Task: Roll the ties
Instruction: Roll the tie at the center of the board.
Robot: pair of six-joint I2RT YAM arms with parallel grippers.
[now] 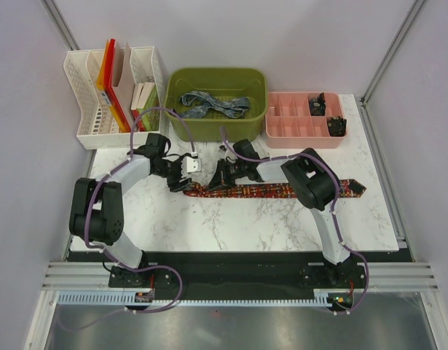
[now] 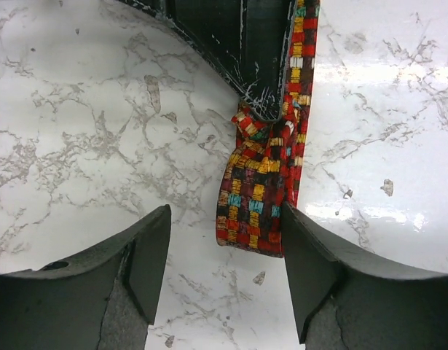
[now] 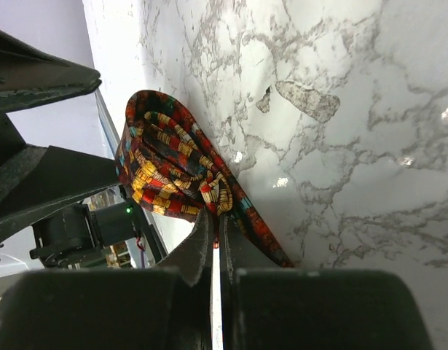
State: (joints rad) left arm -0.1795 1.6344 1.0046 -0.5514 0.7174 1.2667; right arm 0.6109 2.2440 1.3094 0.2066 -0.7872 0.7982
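Two robot grippers meet at one end of a red, orange and dark patterned necktie (image 1: 282, 191) lying across the white marble table (image 1: 209, 226): the right gripper (image 3: 215, 235) is clamped on its folded-over end, the left gripper (image 2: 227, 251) gapes wide with that fold between its fingers.

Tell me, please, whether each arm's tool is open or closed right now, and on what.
Left tool: open, gripping nothing.
Right tool: closed on the red patterned tie.

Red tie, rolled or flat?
Barely started: the red tie is looped once at one end, pinched in the right gripper; the rest lies flat on the table.
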